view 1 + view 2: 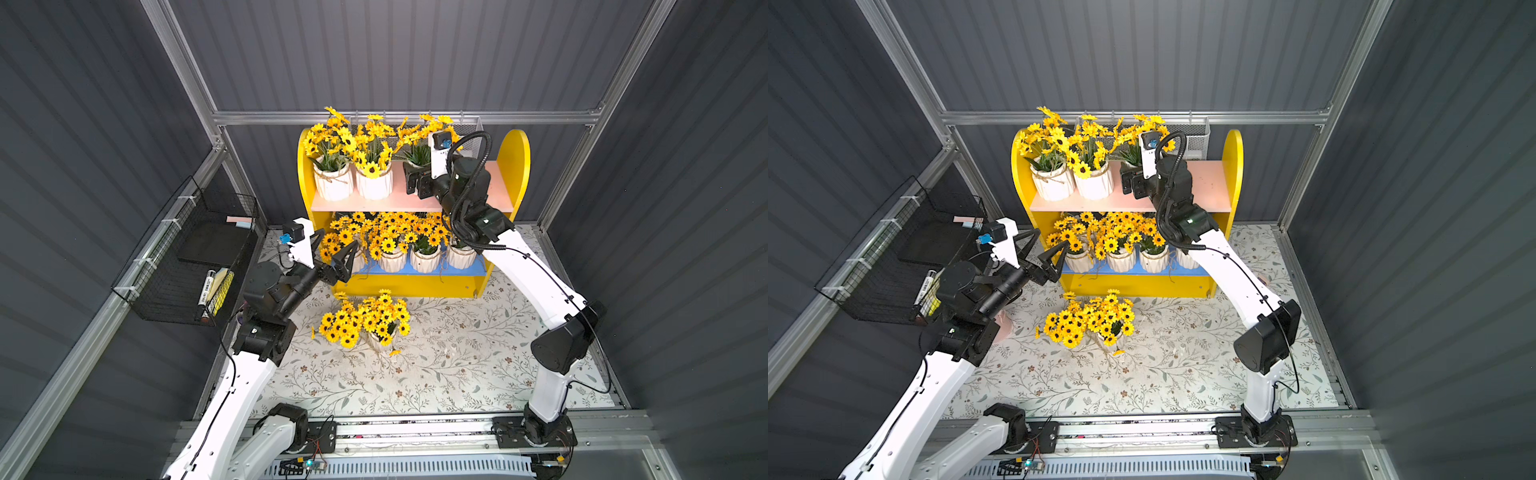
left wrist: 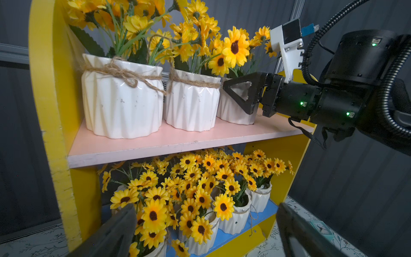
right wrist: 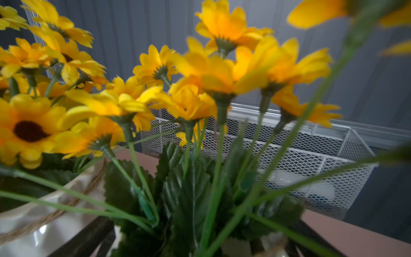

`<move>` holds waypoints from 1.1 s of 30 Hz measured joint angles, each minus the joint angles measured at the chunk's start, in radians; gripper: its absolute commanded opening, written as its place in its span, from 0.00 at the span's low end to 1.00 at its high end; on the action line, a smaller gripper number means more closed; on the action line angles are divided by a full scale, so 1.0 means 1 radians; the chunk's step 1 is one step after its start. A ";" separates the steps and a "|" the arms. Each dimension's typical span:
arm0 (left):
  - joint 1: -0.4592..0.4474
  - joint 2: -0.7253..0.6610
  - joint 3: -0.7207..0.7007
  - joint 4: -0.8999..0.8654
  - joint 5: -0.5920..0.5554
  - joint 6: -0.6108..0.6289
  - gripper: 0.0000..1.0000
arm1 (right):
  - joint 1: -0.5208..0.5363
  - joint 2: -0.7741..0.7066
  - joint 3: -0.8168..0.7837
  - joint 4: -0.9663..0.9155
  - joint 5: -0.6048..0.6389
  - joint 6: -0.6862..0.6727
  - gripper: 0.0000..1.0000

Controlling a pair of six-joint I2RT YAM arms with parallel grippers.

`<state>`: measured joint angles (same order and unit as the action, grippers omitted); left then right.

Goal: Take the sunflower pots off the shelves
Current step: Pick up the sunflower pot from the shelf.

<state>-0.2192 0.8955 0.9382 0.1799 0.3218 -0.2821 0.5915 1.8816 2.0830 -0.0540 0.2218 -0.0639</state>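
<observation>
The yellow shelves (image 1: 515,162) stand at the back. On the pink upper board (image 2: 178,142) stand three sunflower pots. My right gripper (image 1: 409,178) is open, and its jaws straddle the rightmost pot (image 2: 231,111), which still rests on the board. Its stems and leaves (image 3: 195,191) fill the right wrist view. Several more pots (image 1: 424,257) crowd the blue lower board (image 2: 240,233). Another sunflower pot (image 1: 365,324) sits on the table in front of the unit. My left gripper (image 1: 338,241) is open and empty, facing the leftmost lower pots (image 2: 153,218).
A black wire basket (image 1: 187,257) with markers hangs on the left wall, close to my left arm. A white mesh basket (image 3: 311,160) hangs behind the upper shelf. The table carries a floral cloth (image 1: 457,353).
</observation>
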 measured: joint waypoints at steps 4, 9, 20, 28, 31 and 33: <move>0.000 0.000 0.000 0.000 0.000 0.000 1.00 | 0.000 0.009 0.007 -0.001 0.005 0.005 0.99; 0.000 0.000 0.000 0.000 0.000 0.000 1.00 | 0.000 0.010 0.008 -0.003 0.011 0.014 0.99; 0.000 -0.001 0.000 0.000 0.004 0.000 1.00 | 0.000 0.020 0.013 -0.028 0.015 0.037 0.99; 0.000 -0.001 0.000 0.000 0.004 0.000 1.00 | -0.001 0.042 0.047 -0.047 0.019 0.037 0.99; 0.000 -0.001 0.000 0.000 0.004 0.000 0.99 | -0.001 0.045 0.047 -0.051 0.018 0.037 0.99; 0.000 -0.001 0.000 0.000 0.004 0.000 0.99 | -0.001 0.047 0.047 -0.051 0.018 0.037 0.97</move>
<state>-0.2188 0.8948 0.9382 0.1795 0.3256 -0.2817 0.5903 1.9282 2.1300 -0.1055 0.2401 -0.0273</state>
